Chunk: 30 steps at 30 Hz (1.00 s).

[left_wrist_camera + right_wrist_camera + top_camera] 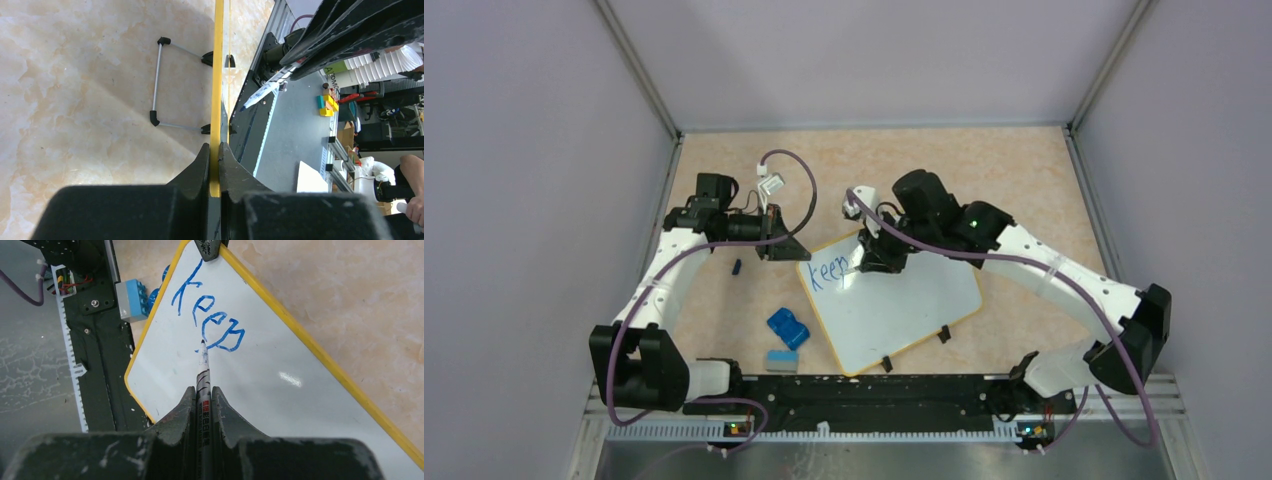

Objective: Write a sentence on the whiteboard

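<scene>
Left jaws pinch shut on the whiteboard (904, 310)'s yellow rim, mid-worktop (1004, 170). Right jaws clamp a marker (204, 371), tip at the blue word (210, 322), reading "keep". Only the left wrist view shows the board's wire stand (156, 80).

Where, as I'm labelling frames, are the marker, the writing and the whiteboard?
marker (204, 374), right wrist view, on its barrel.
writing (204, 310), right wrist view, on a middle letter.
whiteboard (217, 90), left wrist view, on its yellow rim.

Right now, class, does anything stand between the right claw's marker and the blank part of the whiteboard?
Nothing visible does. The marker tip is beside "keep", the whiteboard beyond is bare, and the left claw only grips its rim.
</scene>
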Each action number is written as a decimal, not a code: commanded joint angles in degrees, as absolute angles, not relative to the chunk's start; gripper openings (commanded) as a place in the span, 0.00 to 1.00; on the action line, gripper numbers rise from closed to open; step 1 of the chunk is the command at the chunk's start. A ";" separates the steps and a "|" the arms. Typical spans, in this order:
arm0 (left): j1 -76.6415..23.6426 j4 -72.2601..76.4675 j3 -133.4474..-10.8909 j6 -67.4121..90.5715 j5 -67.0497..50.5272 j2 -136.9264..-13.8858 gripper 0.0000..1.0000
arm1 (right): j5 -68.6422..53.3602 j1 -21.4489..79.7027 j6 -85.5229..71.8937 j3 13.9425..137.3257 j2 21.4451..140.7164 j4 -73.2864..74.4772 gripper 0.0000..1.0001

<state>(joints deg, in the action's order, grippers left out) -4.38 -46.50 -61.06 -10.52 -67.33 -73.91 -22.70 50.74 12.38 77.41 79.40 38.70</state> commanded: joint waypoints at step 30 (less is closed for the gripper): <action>-5.27 -46.54 -60.73 -11.51 -65.38 -74.24 0.00 | -24.52 42.45 13.45 79.26 76.33 37.28 0.00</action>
<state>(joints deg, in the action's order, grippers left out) -4.45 -46.50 -61.06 -10.55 -67.29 -73.91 -24.88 42.68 12.47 78.76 76.58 39.83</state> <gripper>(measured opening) 0.091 0.084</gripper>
